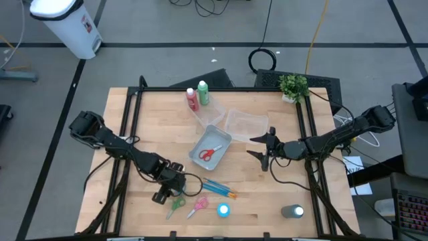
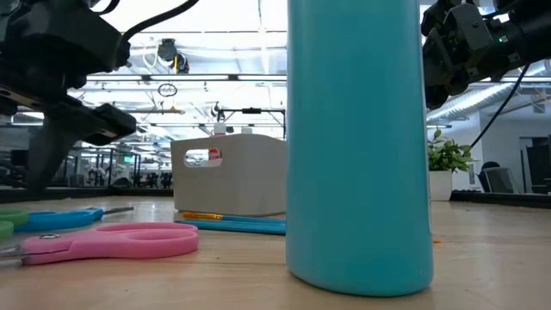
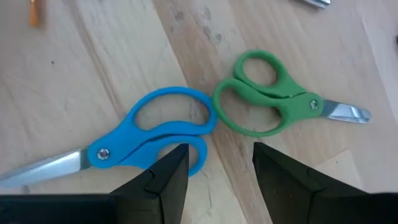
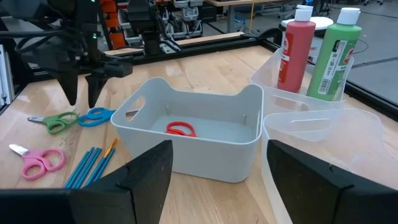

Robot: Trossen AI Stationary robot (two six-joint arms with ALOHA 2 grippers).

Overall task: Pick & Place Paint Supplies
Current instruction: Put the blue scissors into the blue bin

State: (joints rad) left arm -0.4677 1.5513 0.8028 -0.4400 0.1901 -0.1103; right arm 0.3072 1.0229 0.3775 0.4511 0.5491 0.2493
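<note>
Two black jointed arms (image 1: 134,155), seemingly cable-wrapped.

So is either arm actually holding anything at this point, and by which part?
Nothing is held. The left gripper hangs open above the blue scissors and green scissors; the right gripper waits open beside the clear tubs.

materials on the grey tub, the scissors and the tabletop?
Grey tub: looks like matte opaque plastic, moulded handle cutouts. Blue scissors and green scissors: glossy plastic handles, bright metal blades, riveted. Tabletop: pale wood, visible grain, probably sealed.

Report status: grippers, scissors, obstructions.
Left gripper open, hovering over blue scissors. Right gripper open, waiting beside tubs. Green scissors close alongside.
</note>
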